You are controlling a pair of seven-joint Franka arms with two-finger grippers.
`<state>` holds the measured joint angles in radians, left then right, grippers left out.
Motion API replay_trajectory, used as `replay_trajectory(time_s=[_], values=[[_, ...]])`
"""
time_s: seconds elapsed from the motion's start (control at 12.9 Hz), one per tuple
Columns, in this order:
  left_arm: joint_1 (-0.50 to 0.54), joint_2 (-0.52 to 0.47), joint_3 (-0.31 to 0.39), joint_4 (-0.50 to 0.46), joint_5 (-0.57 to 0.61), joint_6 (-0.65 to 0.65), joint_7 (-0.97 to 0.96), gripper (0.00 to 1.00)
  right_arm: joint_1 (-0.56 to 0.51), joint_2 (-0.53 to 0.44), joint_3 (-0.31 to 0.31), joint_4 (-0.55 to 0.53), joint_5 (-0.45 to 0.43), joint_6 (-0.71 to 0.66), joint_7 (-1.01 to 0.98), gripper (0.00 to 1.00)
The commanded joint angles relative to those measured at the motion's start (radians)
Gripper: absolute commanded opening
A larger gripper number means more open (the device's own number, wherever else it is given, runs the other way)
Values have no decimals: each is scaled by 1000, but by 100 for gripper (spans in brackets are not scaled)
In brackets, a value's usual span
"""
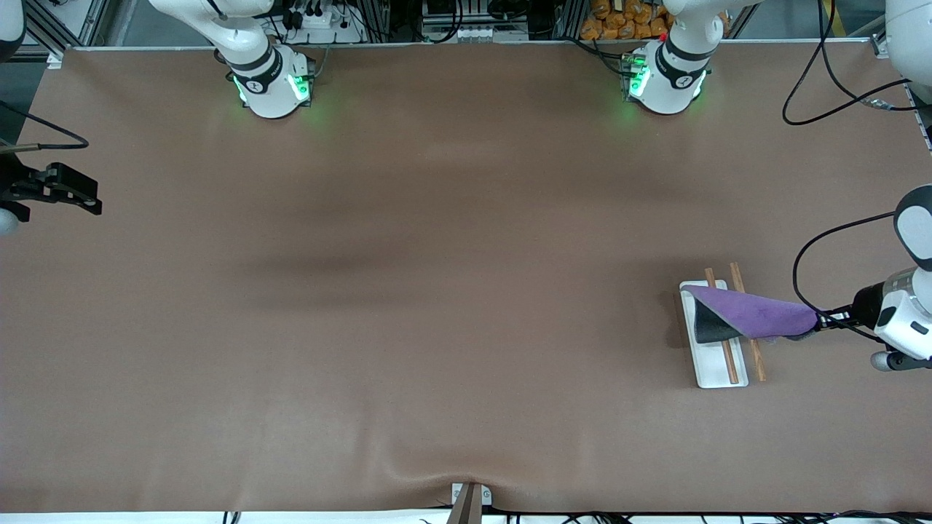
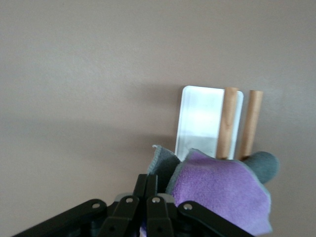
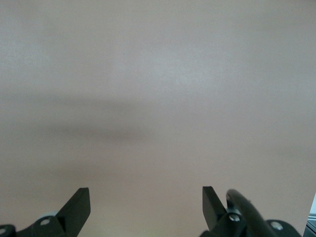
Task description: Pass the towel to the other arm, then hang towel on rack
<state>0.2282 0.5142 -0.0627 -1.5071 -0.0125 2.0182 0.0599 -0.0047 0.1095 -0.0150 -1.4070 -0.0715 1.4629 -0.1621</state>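
Note:
The purple towel (image 1: 757, 314) stretches from my left gripper (image 1: 819, 320) across both wooden rods of the rack (image 1: 717, 375), and its dark grey underside folds down over the white base. The left gripper is shut on the towel's end, beside the rack toward the left arm's end of the table. In the left wrist view the towel (image 2: 222, 190) covers the near ends of the rods (image 2: 227, 118), with the shut gripper (image 2: 152, 181) beside it. My right gripper (image 1: 93, 204) waits open and empty at the right arm's end of the table; its view shows the gripper (image 3: 145, 197) over bare table.
The brown table cover (image 1: 437, 291) spreads wide around the rack. Both arm bases (image 1: 273, 84) stand along the table's edge farthest from the front camera. Black cables (image 1: 808, 255) loop near the left arm's wrist.

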Motion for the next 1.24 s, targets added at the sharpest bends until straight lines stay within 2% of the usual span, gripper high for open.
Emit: replay_trajectory(time_s=[0.0,0.08,0.15,0.23,0.31,0.54,0.7,0.85,1.16], values=[[26,30,-12,5,14,37,32,0,2,-22,23,-7,-7,-51,-4,100],[29,42,-12,5,16,46,32,7,15,-22,24,-7,-8,-59,-8,100],[36,49,-12,5,20,51,34,31,17,-24,26,-7,-7,-106,-14,100],[46,58,-12,7,20,60,47,58,14,-25,24,-4,1,-152,-14,100],[59,66,-12,5,17,76,84,100,14,-31,20,3,9,-176,-5,100],[74,55,-12,10,8,82,120,100,5,-8,15,14,1,-135,-5,100],[79,11,-19,10,5,70,120,100,-14,-2,12,11,-7,-86,-5,100],[62,-61,-25,10,5,22,107,100,-18,-5,12,13,6,-72,1,100],[51,-242,-113,10,20,-148,28,100,-47,-13,12,11,25,-73,79,100]])
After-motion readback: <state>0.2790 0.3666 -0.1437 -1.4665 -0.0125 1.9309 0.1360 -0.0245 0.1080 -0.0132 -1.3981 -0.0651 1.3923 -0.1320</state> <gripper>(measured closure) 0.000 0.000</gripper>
